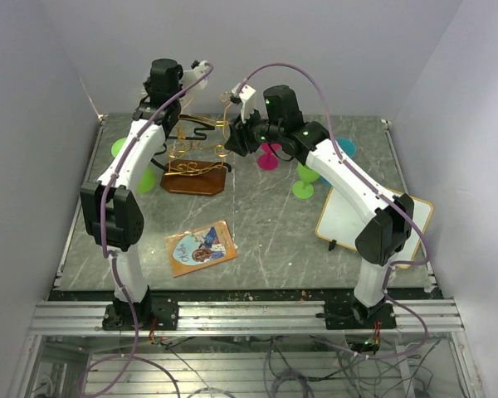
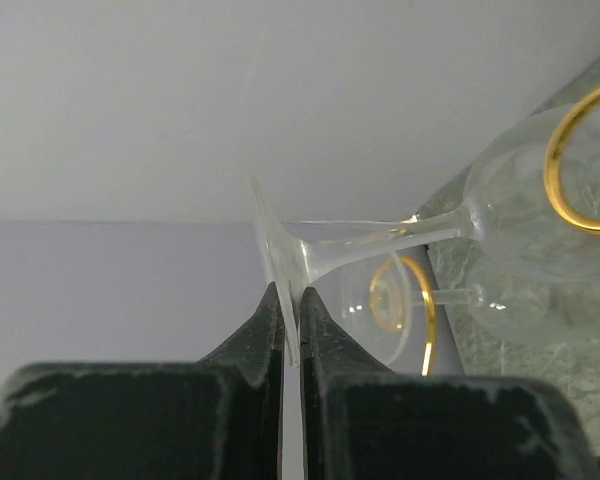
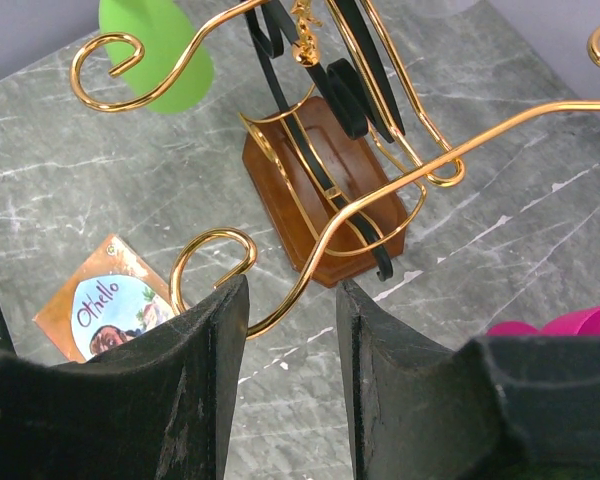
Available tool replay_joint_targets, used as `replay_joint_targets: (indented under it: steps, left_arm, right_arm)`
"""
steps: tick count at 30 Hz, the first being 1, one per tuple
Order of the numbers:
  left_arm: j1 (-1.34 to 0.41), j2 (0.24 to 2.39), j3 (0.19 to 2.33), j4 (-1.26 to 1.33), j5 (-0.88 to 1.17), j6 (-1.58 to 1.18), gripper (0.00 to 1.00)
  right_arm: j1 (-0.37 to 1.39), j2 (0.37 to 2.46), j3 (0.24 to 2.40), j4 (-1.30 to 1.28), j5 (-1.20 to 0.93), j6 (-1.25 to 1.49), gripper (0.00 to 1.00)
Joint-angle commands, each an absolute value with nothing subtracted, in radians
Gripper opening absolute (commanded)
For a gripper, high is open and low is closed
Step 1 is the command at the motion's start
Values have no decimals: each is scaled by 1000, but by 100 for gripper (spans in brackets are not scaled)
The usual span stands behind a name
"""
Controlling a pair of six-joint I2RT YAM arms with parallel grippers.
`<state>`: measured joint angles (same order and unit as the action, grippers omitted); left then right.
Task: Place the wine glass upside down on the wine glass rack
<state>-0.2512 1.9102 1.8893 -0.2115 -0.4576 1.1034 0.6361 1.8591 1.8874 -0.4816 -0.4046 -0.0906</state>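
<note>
Left gripper (image 2: 290, 300): jaws pinching foot of wine glass (image 2: 380, 245). Right gripper (image 3: 292, 300): jaws spread, 1 gold arm of rack (image 3: 280, 190) between them; rack at 11 o'clock on surface (image 1: 274, 240).

Soft white light comes from overhead and spreads evenly. The marbled table (image 1: 266, 240) is bright, and the wine glass rack (image 1: 196, 179) throws only a faint, short shadow at its wooden base. Seen from above, the walls (image 1: 315, 50) behind the rack lean outward a little, a wide-lens bend. From the right wrist, the rack's gold wires carry thin bright glints and its base is sharp, while the right gripper (image 3: 292, 290) in front of the rack is soft and dark. From the left wrist, the wine glass (image 2: 400, 238) beside the rack's gold curl looks hazy, perhaps out of focus. The left gripper (image 2: 292, 296) shows nearly black against pale background.
</note>
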Motion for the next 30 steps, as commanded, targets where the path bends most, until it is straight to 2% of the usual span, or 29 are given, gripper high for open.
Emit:
replay_joint_targets:
  steps: [1,13,30]
  left_arm:
    - [-268,1866,1845,-171,-416,1108,7]
    - [-283,1807,1741,-154,-356,1126,7]
    - [-284,1831,1849,-253,-256,1064,7]
  right_arm:
    - [634,1832,1890,-526,-416,-104,40]
    - [634,1828,1884,-527,-422,-111,40]
    - [634,1824,1870,-528,-424,-122,40]
